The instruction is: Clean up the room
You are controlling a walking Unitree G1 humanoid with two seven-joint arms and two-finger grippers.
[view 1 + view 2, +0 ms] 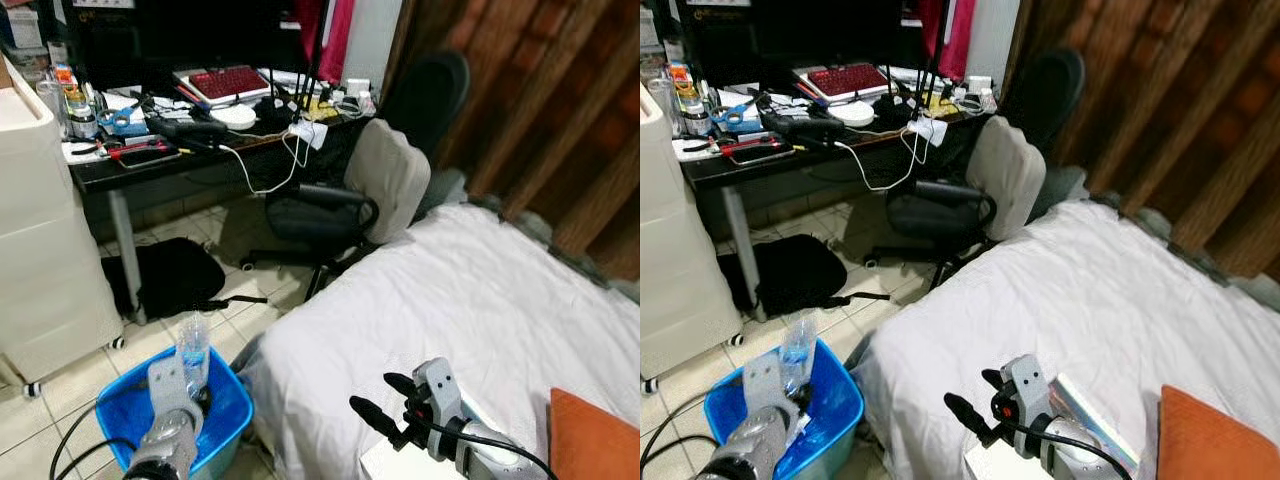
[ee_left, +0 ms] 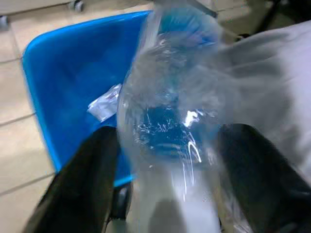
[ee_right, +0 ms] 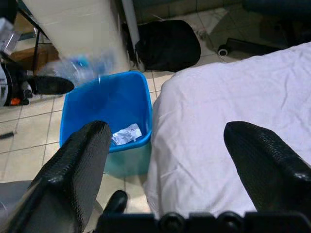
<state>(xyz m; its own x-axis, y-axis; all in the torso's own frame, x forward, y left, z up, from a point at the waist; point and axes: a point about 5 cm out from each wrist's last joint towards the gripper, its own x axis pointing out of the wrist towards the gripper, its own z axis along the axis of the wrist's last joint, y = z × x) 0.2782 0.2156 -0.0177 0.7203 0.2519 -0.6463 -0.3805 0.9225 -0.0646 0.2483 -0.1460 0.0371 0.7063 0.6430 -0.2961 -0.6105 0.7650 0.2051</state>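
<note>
Here the left gripper (image 1: pixel 196 392) clasps a crinkled clear plastic bottle (image 1: pixel 193 348) over the blue bin (image 1: pixel 232 412); right gripper (image 1: pixel 385 400) spread wide.

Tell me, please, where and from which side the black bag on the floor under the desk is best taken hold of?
Judging by its slumped shape, grip the black bag by the strap trailing across the tiles toward the bed, coming from above on that open side; the desk blocks the far side.
</note>
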